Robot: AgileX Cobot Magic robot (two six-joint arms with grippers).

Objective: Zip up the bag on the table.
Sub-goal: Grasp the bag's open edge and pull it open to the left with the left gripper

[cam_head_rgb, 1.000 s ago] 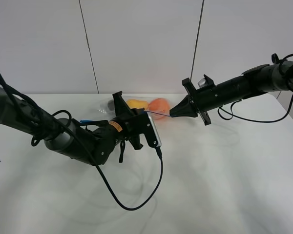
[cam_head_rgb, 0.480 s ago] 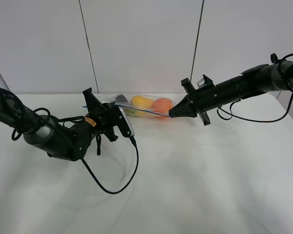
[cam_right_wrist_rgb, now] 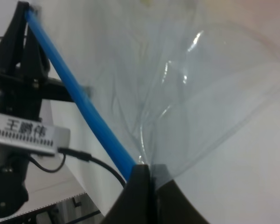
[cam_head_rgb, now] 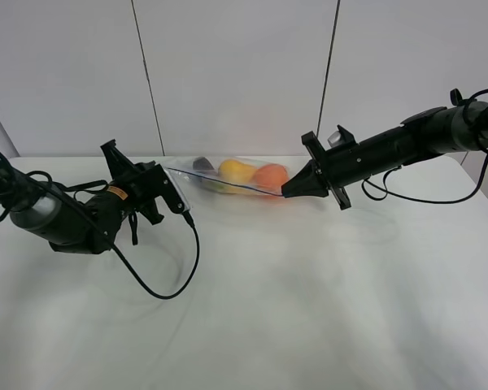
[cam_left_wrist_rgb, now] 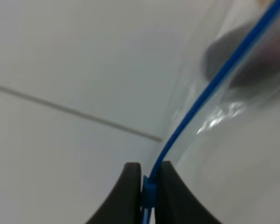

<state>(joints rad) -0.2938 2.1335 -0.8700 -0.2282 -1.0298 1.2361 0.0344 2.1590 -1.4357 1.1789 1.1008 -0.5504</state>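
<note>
**Location.** The bag (cam_head_rgb: 232, 179) sits at the 12 o'clock side of the table (cam_head_rgb: 309, 309), near the far edge. It is strung between the two arms rather than lying slack.

**Claws.** The left claw (cam_head_rgb: 164, 168) is pinched tight at the bag's 9 o'clock end. The right claw (cam_head_rgb: 286, 192) is pinched tight at its 3 o'clock end. Each is clamped on the blue strip (cam_left_wrist_rgb: 210, 88), which runs taut between them.

**Handling.**
- The film is thin, clear, floppy and probably slippery. It creases freely and offers no firm hold.
- The eggplant (cam_head_rgb: 202, 164), pear (cam_head_rgb: 234, 171) and orange (cam_head_rgb: 268, 176) add weight and can roll, which would drag the film down.
- The strip is the only stiff part, so that is where to grip. One end should be anchored while the other claw runs along the strip.
- Too hard a pull risks tearing the film or slipping off the strip.

**View comparison.**
- The high camera alone shows both arms, the fruit and the bag's place on the table. The claw tips are too small there to judge the grip.
- The left wrist view shows the left claw (cam_left_wrist_rgb: 147, 172) closed on a thicker blue piece, possibly the slider, though this is unconfirmed.
- The right wrist view shows the right claw (cam_right_wrist_rgb: 149, 170) nipping the strip at the corner, with wrinkled film fanning out beyond it.
- No view settles whether the seal is fully closed.
</note>
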